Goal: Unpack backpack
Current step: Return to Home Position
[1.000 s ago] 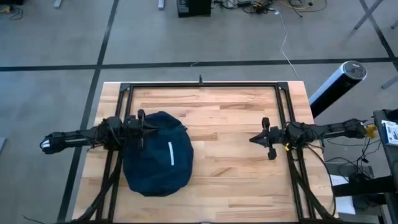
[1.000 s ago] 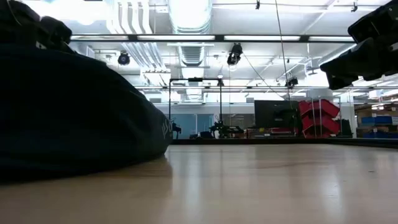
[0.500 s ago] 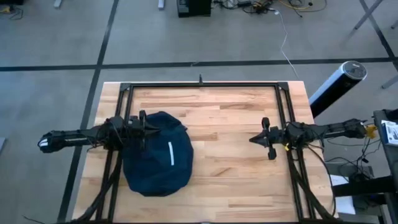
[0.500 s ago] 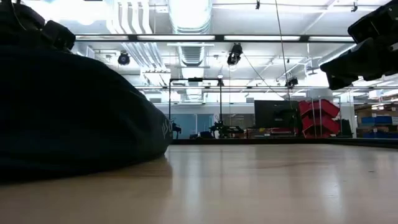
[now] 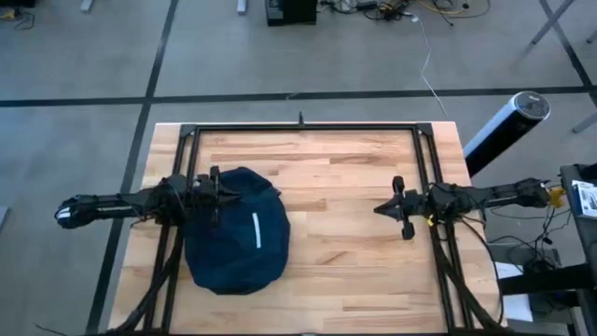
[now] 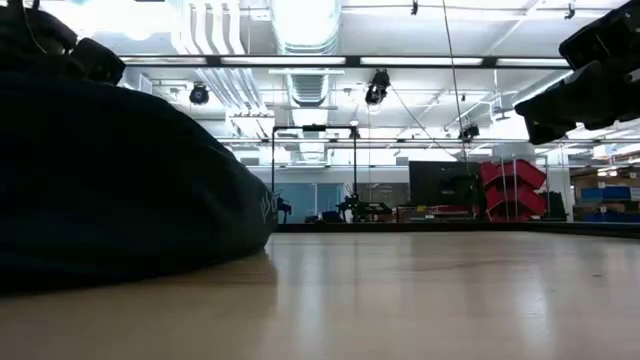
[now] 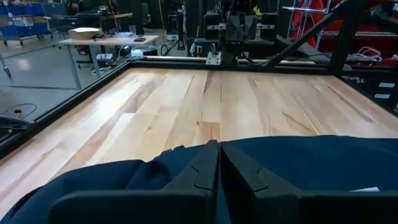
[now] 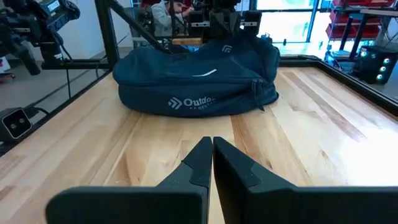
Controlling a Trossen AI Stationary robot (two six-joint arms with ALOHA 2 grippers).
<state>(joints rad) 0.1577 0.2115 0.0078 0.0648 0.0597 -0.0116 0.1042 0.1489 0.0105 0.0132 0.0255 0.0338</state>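
Hovering level: left gripper [image 5: 227, 193] clenched over backpack [image 5: 244, 245] edge; right gripper [image 5: 382, 208] clenched, apart.

Both arms reach inward from opposite sides, raised, the left hand [image 5: 233, 194] and right hand [image 5: 381, 209] each with fingers pressed together, empty.

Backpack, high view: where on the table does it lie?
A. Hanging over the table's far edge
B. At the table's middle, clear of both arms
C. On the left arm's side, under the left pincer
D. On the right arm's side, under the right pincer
C: the backpack lies on the left part of the table with the left pincer above it, while the right pincer is apart from it, over bare wood.
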